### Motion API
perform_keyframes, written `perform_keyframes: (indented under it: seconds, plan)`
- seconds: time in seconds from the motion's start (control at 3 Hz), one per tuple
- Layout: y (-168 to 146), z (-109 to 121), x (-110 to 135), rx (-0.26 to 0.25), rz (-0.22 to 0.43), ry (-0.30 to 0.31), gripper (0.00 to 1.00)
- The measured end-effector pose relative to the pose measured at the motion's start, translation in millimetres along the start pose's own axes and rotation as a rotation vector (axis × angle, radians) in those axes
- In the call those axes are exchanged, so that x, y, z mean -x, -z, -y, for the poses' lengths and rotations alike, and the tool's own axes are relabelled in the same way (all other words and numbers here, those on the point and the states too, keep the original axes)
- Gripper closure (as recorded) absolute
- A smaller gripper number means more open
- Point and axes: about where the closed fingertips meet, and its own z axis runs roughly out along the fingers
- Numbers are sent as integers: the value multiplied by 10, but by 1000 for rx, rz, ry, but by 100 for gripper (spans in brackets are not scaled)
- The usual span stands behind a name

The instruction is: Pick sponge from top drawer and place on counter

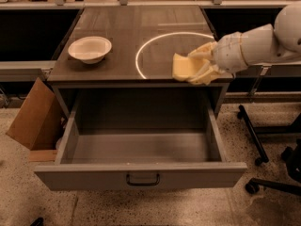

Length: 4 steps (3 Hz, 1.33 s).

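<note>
My gripper (196,66) reaches in from the right and is shut on the pale yellow sponge (182,68). It holds the sponge above the front right part of the dark counter (117,32), over the lower right of the white arc (141,55). The top drawer (141,147) stands pulled open below, grey and with nothing visible inside. Its dark bar handle (142,179) is at the middle of the front panel.
A white bowl (90,49) sits on the counter's left side. A cardboard box (33,119) leans beside the drawer at the left. Chair legs with castors (256,140) stand on the floor at the right. A light wooden surface runs behind the counter.
</note>
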Motion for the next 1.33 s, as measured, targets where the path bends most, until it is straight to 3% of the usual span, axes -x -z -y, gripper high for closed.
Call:
perform_keyframes:
  seconds: [0.33,0.67,1.0,1.33]
  plan:
    - [-49,442,118,5,32,17,100]
    - [-134,842,218,-46,52,-10,100]
    - [-273,1148,266,-132,53,-71,100]
    - [-478,1287,224,-196,31,-148,100]
